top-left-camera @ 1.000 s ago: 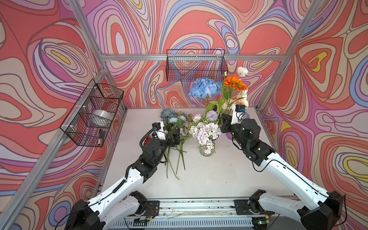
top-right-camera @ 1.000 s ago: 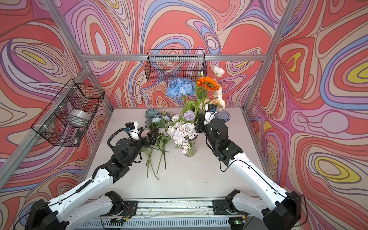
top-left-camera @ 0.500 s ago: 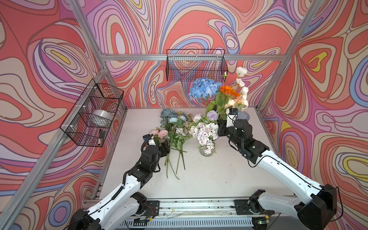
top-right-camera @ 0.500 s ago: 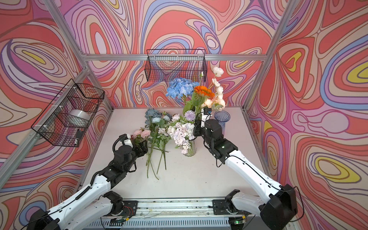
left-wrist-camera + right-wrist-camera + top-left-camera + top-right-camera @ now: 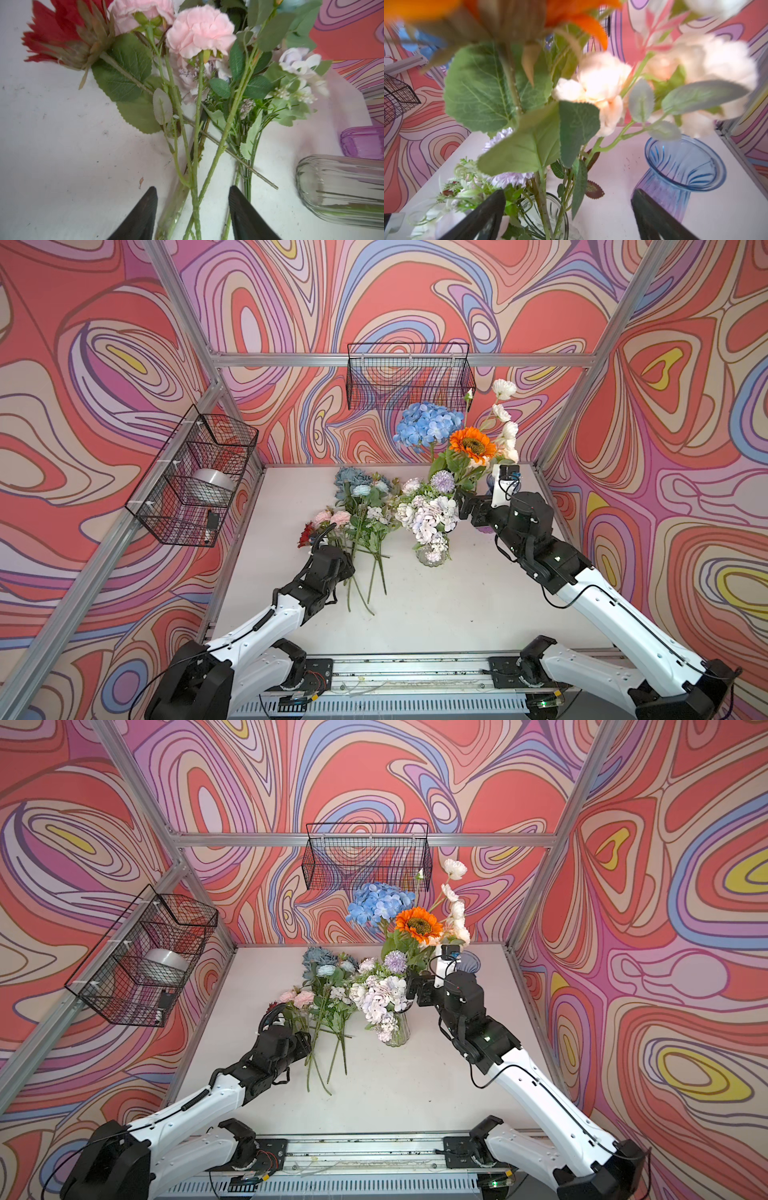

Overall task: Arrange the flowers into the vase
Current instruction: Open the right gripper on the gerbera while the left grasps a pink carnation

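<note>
The left fingers (image 5: pixel 141 214) stand half-spread astride the green stems of the pink blooms (image 5: pixel 200 31), clamping nothing yet. They sit low over the tabletop (image 5: pixel 457 605), probably to pinch 1 stem from the loose flowers (image 5: pixel 365 510) lying left of the clear vase (image 5: pixel 432 556). The right fingers (image 5: pixel 481 218) gape wide around the sunflower (image 5: pixel 471 445) stem standing in that vase, gripping nothing, so the rim apparently carries it.
</note>
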